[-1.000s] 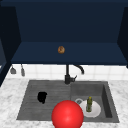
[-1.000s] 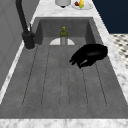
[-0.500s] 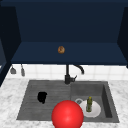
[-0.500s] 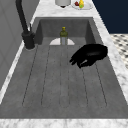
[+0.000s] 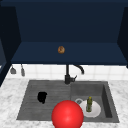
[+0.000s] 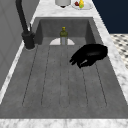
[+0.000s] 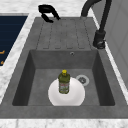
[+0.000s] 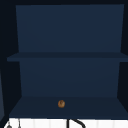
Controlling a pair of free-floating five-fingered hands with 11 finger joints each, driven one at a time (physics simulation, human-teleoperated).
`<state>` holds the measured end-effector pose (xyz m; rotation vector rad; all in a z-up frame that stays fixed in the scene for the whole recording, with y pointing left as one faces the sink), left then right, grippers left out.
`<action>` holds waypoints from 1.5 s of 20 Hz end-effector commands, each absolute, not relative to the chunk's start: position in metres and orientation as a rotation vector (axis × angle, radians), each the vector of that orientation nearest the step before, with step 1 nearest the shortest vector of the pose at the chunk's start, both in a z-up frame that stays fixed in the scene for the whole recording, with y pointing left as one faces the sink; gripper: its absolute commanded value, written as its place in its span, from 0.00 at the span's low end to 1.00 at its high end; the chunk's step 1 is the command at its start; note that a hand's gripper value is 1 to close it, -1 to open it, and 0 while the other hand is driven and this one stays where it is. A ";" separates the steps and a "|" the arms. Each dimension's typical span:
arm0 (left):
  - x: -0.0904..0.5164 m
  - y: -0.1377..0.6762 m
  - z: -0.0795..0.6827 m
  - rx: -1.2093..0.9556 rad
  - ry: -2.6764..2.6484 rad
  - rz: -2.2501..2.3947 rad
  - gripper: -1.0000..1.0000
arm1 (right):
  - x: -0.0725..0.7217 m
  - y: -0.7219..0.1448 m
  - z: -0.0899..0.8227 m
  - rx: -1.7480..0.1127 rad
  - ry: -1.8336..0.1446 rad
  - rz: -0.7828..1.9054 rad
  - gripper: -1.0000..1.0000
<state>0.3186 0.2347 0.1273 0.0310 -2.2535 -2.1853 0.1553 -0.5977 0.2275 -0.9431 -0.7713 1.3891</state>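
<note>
My left hand (image 5: 42, 97) hovers over the ribbed drainboard (image 5: 30, 110) at the sink's left half, palm down, fingers relaxed and holding nothing. It also appears as the hand (image 6: 90, 55) near the drainboard's front side and as the hand (image 7: 47, 10) at the far end. A green bottle (image 5: 89, 104) with a yellow cap stands upright on a white plate (image 5: 96, 111) in the basin (image 7: 40, 82); bottle (image 7: 64, 82), bottle (image 6: 63, 35). A big red ball (image 5: 67, 115) shows only in the front view, near the camera. A small brown object (image 5: 61, 49) lies on the cabinet's lower shelf (image 8: 30, 106).
The black faucet (image 5: 68, 75) rises behind the sink's middle, its spout over the basin. A drain (image 7: 82, 79) lies beside the plate. Two utensils (image 5: 17, 70) hang on the tiled wall at left. A plate of fruit (image 6: 81, 4) and a pot (image 6: 63, 2) stand on the counter beyond the basin.
</note>
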 end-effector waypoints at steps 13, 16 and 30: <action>0.319 0.235 0.127 0.031 -2.253 -2.185 0.50 | 0.201 -0.628 0.175 -0.693 -0.603 1.503 0.00; 0.319 0.235 0.127 0.031 -2.253 -2.185 0.50 | 0.209 -0.634 0.177 -0.640 -0.582 1.508 0.00; 0.319 0.235 0.127 0.031 -2.253 -2.185 0.50 | 0.258 -0.645 0.157 -0.667 -0.537 1.506 0.00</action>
